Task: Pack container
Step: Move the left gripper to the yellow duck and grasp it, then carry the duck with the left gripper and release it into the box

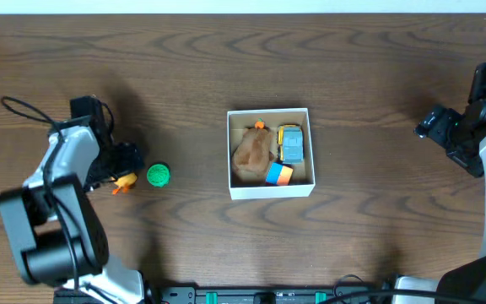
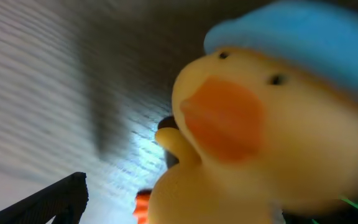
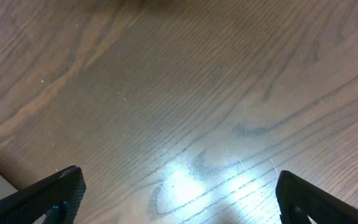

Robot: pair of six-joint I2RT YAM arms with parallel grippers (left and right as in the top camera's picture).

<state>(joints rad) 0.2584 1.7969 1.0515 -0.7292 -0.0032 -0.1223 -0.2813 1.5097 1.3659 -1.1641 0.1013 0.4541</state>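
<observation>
- One square white cardboard container was seen at the middle of the brown wooden table (image 1: pixel 226 51).
- Four things were counted in it: a brown soft lump (image 1: pixel 253 154), a blue-and-yellow toy car (image 1: pixel 291 143), an orange-and-blue block (image 1: pixel 279 174), and a small orange bit (image 1: pixel 260 125) too small to be made out.
- One yellow rubber duck with a blue cap (image 2: pixel 247 124) and one green ball (image 1: pixel 159 175) were seen well left of the container.
- The left gripper (image 1: pixel 123 165) was at the duck with its jaws apart. Only one finger (image 2: pixel 48 202) was shown, clear of the duck, and the other was hidden.
- The right gripper (image 3: pixel 179 193) was held spread over bare table.
</observation>
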